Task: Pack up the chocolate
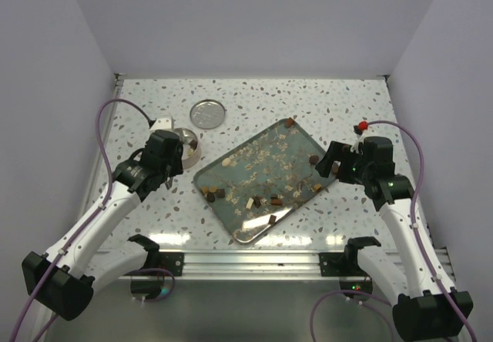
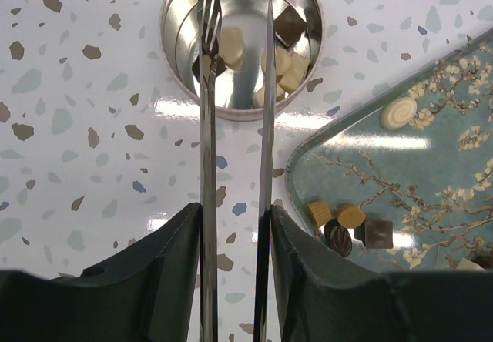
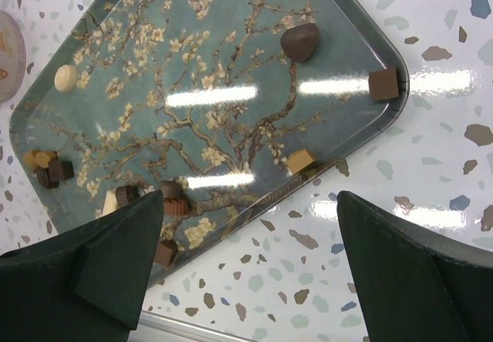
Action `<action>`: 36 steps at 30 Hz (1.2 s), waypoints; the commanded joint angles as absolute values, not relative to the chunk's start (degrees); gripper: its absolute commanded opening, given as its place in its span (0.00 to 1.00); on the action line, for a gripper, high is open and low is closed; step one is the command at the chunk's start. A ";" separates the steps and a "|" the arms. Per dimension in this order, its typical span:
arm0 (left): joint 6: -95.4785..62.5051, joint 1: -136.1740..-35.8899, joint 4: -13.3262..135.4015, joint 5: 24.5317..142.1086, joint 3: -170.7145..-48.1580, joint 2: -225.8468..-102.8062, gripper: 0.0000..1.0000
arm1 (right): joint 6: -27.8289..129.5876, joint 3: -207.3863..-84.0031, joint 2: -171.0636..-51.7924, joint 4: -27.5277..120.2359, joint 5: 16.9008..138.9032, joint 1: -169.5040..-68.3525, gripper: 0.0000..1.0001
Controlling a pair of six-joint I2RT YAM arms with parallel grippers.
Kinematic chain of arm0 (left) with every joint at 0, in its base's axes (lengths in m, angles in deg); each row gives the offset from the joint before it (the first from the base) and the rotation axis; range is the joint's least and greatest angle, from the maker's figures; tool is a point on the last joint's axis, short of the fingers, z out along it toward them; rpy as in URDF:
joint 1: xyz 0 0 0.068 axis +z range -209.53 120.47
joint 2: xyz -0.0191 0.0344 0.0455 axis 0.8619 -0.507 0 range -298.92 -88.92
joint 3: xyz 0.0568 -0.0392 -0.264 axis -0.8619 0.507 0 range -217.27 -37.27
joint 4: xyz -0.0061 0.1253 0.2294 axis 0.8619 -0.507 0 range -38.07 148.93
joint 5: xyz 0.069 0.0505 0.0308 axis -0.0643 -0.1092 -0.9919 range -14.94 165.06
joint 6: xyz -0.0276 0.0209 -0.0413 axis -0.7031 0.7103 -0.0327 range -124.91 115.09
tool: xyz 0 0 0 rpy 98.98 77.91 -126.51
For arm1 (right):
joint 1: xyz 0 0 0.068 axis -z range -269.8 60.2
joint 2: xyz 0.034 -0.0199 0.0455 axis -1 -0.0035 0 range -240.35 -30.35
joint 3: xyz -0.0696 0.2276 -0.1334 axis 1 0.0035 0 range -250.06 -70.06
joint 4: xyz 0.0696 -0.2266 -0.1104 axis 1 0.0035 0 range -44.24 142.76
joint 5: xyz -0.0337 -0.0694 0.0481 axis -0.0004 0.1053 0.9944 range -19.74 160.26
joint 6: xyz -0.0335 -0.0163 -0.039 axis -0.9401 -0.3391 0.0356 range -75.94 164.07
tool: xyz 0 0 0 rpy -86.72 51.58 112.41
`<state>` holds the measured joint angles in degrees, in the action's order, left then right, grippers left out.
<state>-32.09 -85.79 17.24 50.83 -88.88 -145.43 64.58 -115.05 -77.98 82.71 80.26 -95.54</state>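
Chocolate pieces (image 1: 258, 201) lie scattered on a teal blossom-patterned tray (image 1: 231, 174). My left gripper (image 1: 171, 165) is shut on thin metal tweezers (image 2: 208, 165), whose tines stand slightly apart with their tips over a small round tin (image 2: 173, 65). The tin holds cream pieces (image 2: 231, 45) and a dark square (image 2: 290, 25). I cannot tell whether the tips hold a piece. My right gripper (image 3: 250, 226) is open and empty above the tray's near right edge. A dark heart (image 3: 300, 40), a brown square (image 3: 383, 84) and a tan piece (image 3: 300, 160) lie just ahead of it.
The tin's round lid (image 1: 208, 115) lies flat behind the tin. A cluster of tan and dark pieces (image 2: 350, 217) sits at the tray corner nearest the left gripper. White walls enclose the speckled table (image 1: 347, 103). A metal rail (image 1: 254, 261) runs along the front edge.
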 commanded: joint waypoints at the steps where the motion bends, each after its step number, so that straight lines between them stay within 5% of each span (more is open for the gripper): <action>1: -30.75 -85.37 17.98 50.54 -89.65 -145.00 0.45 | 63.84 -115.94 -78.16 80.83 80.90 -95.86 0.97; 16: -26.79 -86.42 19.47 52.47 -91.93 -142.80 0.42 | 64.10 -115.85 -77.28 81.35 80.81 -95.78 0.97; 25: -32.24 -105.91 16.92 47.81 -94.58 -145.96 0.43 | 65.33 -115.68 -76.05 81.88 80.37 -95.78 0.97; 36: -39.36 -113.67 16.48 50.10 -86.93 -143.59 0.44 | 66.21 -115.85 -74.64 82.85 79.75 -95.78 0.97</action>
